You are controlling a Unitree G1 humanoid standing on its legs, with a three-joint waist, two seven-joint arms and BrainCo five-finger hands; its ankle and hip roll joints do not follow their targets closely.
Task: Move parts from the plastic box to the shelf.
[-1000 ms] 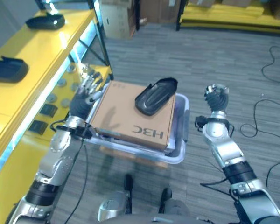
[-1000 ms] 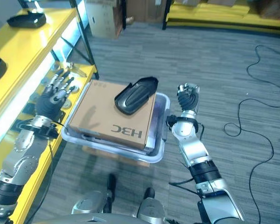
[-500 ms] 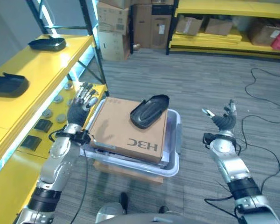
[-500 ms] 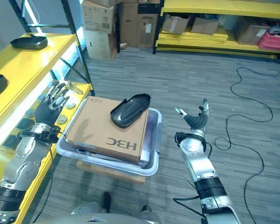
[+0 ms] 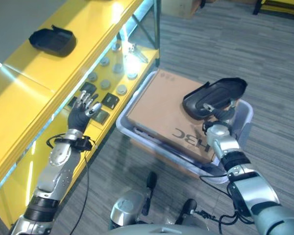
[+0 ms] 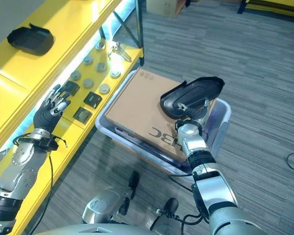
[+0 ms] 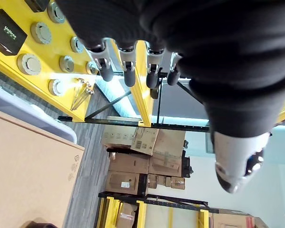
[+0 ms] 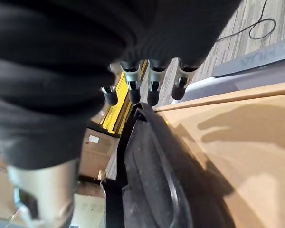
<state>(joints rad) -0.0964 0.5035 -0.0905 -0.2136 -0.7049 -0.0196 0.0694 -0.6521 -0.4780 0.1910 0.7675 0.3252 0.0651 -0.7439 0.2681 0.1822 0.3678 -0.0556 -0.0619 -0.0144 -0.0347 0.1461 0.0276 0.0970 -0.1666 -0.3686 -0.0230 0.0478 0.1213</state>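
the left hand (image 5: 83, 110) is raised at the left of the frame with its fingers straight and spread, hovering over the lower level of the yellow shelf (image 5: 34, 83) and holding nothing. the right arm comes up from the lower right and its right hand (image 5: 224, 113) sits at the near edge of the black part (image 5: 213, 95), which lies on top of the cardboard box (image 5: 161, 110) set in the clear plastic box (image 5: 235, 142) at centre right. in the right wrist view the fingers (image 8: 133, 90) reach out straight over the part's rim with the thumb apart, not closed on it; whether the tips touch it is hard to make out. another black part (image 5: 53, 40) rests on the shelf's top level at upper left, and small round and square pieces (image 5: 104, 85) lie on the lower level; what they are is too small to tell.
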